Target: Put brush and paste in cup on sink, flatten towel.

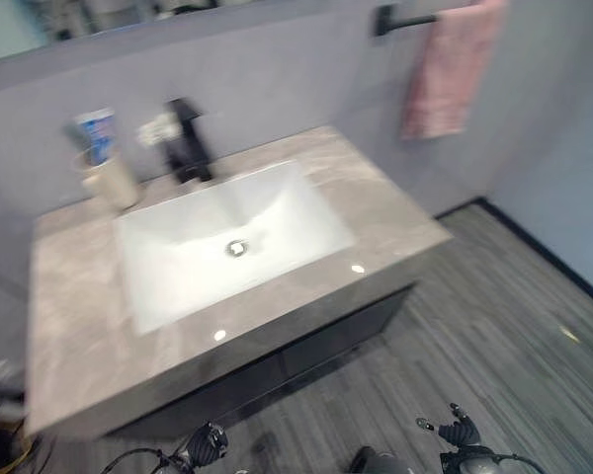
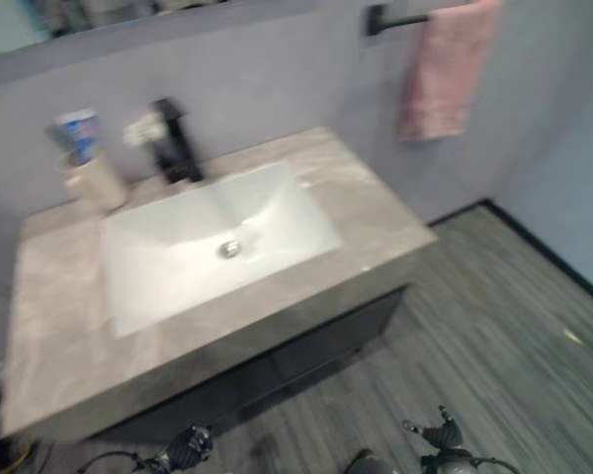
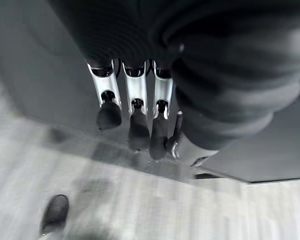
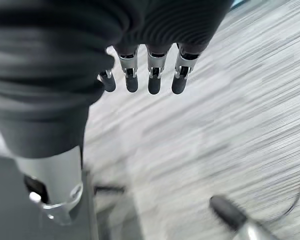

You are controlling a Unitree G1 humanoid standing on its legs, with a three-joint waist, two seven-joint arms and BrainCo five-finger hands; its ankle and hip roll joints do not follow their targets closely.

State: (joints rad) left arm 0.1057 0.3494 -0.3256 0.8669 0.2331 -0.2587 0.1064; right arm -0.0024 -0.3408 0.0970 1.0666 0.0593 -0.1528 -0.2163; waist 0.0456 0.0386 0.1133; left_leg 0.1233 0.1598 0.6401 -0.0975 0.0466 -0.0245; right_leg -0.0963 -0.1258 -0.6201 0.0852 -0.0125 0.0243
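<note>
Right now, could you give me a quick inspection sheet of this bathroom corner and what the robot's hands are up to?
Surface: grey marbled stone counter around a white rectangular basin with a metal drain.
Job's things: pale cup at the counter's back left, a blue-and-white tube standing in it; brush too blurred to tell. Pink towel hangs on a black wall bar.
Clutter: black tap behind the basin.
Hands: left hand and right hand hang low over the floor, fingers relaxed, holding nothing.
Cables: thin dark cable seen.
Surroundings: grey wall, grey striped plank floor.
</note>
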